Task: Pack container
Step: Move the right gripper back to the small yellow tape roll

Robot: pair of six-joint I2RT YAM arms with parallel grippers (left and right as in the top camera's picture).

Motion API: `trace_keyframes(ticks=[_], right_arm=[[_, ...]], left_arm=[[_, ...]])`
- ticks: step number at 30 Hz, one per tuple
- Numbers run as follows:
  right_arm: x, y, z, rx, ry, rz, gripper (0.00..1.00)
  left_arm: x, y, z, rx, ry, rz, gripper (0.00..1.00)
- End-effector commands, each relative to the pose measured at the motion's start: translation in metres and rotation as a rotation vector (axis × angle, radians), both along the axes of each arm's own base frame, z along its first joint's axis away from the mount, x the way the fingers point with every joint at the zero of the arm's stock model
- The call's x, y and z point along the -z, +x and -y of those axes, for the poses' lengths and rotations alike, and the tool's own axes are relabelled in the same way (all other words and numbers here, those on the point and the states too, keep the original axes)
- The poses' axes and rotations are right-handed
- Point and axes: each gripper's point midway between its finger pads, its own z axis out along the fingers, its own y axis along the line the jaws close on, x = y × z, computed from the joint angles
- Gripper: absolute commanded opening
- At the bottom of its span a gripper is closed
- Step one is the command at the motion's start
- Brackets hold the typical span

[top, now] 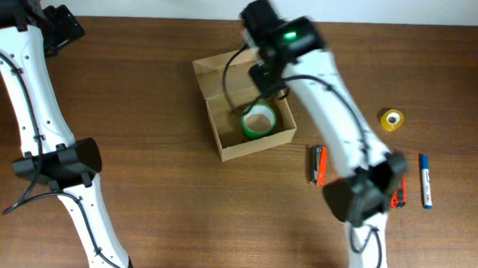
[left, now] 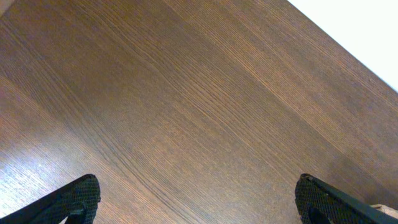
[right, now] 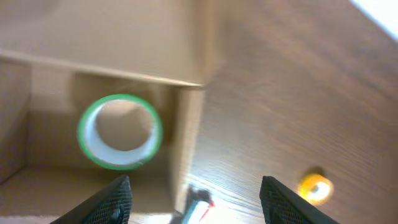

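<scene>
Table [top: 158, 147]: dark brown wood grain; it carries everything listed below.
Right arm [top: 337, 114]: white, reaching from the near edge up over the container; a green light shows on its wrist.
Left arm [top: 30, 101]: white, along the left side of the table, with its wrist at the far left corner, well apart from the container.
Container [top: 254, 148]: tan cardboard box near the middle of the table. It is open, with the flap lid standing back on its far left side.
Right claw [right: 196, 199]: released, fingers spread wide with nothing between them. It hangs above the container's right wall, partly over the box interior and partly over the table.
Left claw [left: 196, 193]: released, fingers wide apart over bare table.
Green tape roll [top: 248, 126]: lying flat on the container floor, hole upward, in the corner towards the right arm. The right wrist view confirms it inside the walls [right: 118, 163].
Yellow tape roll [top: 391, 120]: flat on the table, right of the container and well apart from it.
Blue marker [top: 424, 180]: on the table at the far right.
Red box cutter [top: 400, 192]: just beside the right arm's elbow, partly hidden by it.
Black and orange stapler [top: 322, 164]: lying on its side, near the container's right corner.
</scene>
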Motion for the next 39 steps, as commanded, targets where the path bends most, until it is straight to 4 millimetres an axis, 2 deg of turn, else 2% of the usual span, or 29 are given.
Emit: trace_keyframes(ticks=[1, 5, 8, 12, 14, 17, 21, 29, 31, 33, 36, 39], right_arm=[[-0.058, 0.004, 0.069, 0.175, 0.034, 0.131, 0.67], [-0.092, 0.000, 0.156, 0.399, 0.075, 0.220, 0.67], [-0.095, -0.005, 0.215, 0.538, 0.143, 0.221, 0.70], [-0.073, -0.020, 0.289, 0.752, 0.172, 0.159, 0.69], [-0.056, -0.029, 0.317, 0.840, 0.166, 0.111, 0.67], [-0.030, -0.038, 0.342, 0.930, 0.164, 0.046, 0.69], [0.010, -0.037, 0.349, 0.954, 0.155, -0.060, 0.77], [0.092, -0.024, 0.351, 0.964, 0.137, -0.237, 0.77], [0.113, -0.023, 0.348, 0.963, 0.150, -0.288, 0.75], [0.135, -0.023, 0.343, 0.962, 0.169, -0.343, 0.69], [0.157, -0.022, 0.337, 0.959, 0.188, -0.392, 0.64], [0.172, -0.022, 0.337, 0.955, 0.183, -0.406, 0.63]], left_arm=[[0.002, 0.002, 0.001, 0.016, 0.003, -0.006, 1.00], [0.002, 0.002, 0.001, 0.016, 0.003, -0.006, 1.00], [0.002, 0.002, 0.001, 0.016, 0.003, -0.006, 1.00], [0.001, 0.004, 0.000, 0.016, 0.005, 0.004, 1.00], [0.001, 0.005, 0.000, 0.016, 0.007, 0.010, 1.00], [-0.001, 0.008, -0.001, 0.016, 0.011, 0.023, 1.00], [-0.002, 0.010, -0.002, 0.016, 0.014, 0.034, 1.00], [-0.002, 0.010, -0.002, 0.016, 0.014, 0.034, 1.00], [-0.002, 0.010, -0.002, 0.016, 0.014, 0.034, 1.00], [-0.002, 0.010, -0.002, 0.016, 0.014, 0.034, 1.00], [-0.002, 0.010, -0.002, 0.016, 0.013, 0.034, 1.00], [-0.002, 0.010, -0.001, 0.017, 0.013, 0.033, 1.00]])
